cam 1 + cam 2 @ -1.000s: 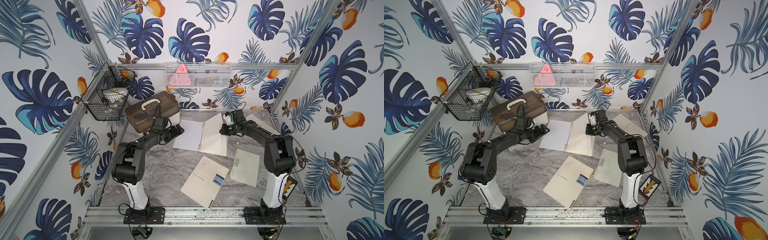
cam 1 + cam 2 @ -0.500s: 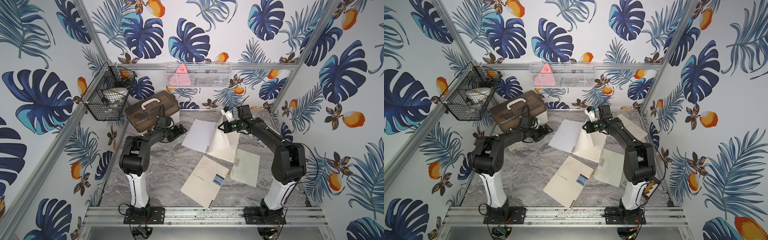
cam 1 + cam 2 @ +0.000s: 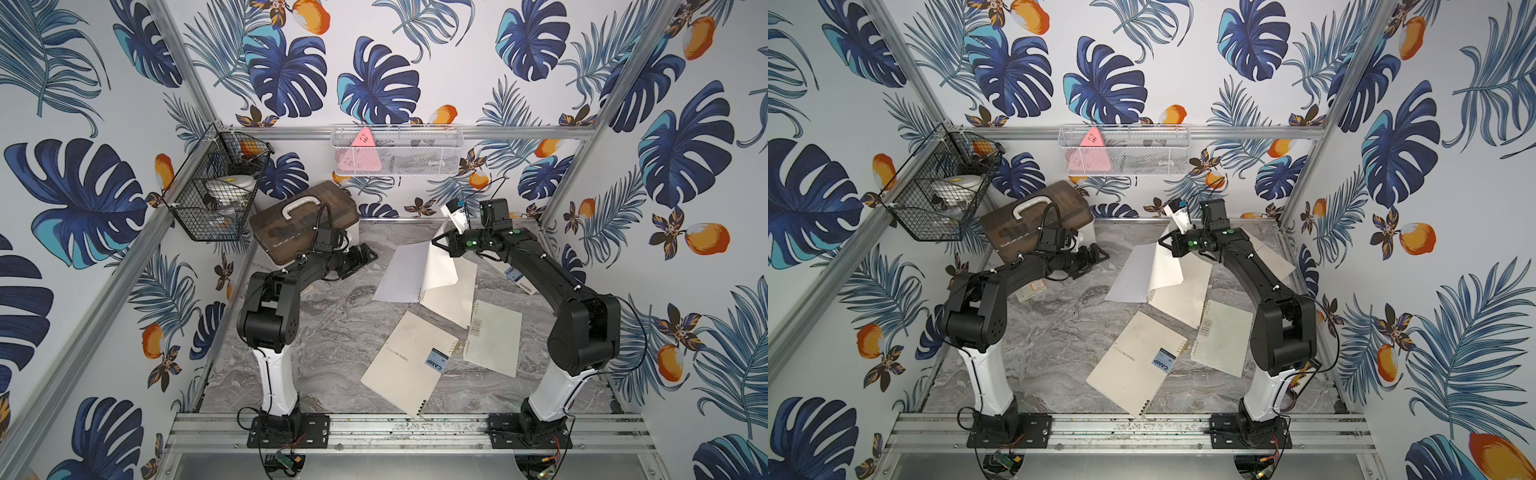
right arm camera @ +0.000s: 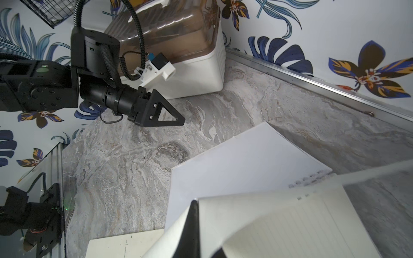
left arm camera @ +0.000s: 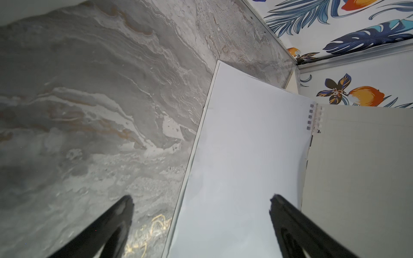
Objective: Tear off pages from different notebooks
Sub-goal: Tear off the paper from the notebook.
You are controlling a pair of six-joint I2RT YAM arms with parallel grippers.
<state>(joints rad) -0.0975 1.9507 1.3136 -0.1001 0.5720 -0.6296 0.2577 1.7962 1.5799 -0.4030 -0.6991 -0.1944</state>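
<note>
So the right hand [image 3: 441,244] was clamped shut on a lined page [image 3: 441,272], lifting it in a curl off the open notebook [image 3: 405,274] in the upper middle of both top views. Left hand [image 3: 362,257] was wide open with nothing in it, hovering just left of that notebook, near the brown-lidded box [image 3: 303,224]. Lower in frame, a closed CAMP notebook [image 3: 405,368] and a smaller notebook [image 3: 494,336] lay flat on the tabletop [image 3: 324,332].

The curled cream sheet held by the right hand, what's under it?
The open spiral-bound notebook on the grey marbled table: the near part of its cream page shows. The curled cream sheet covers the far part, hiding whatever lies there.
</note>
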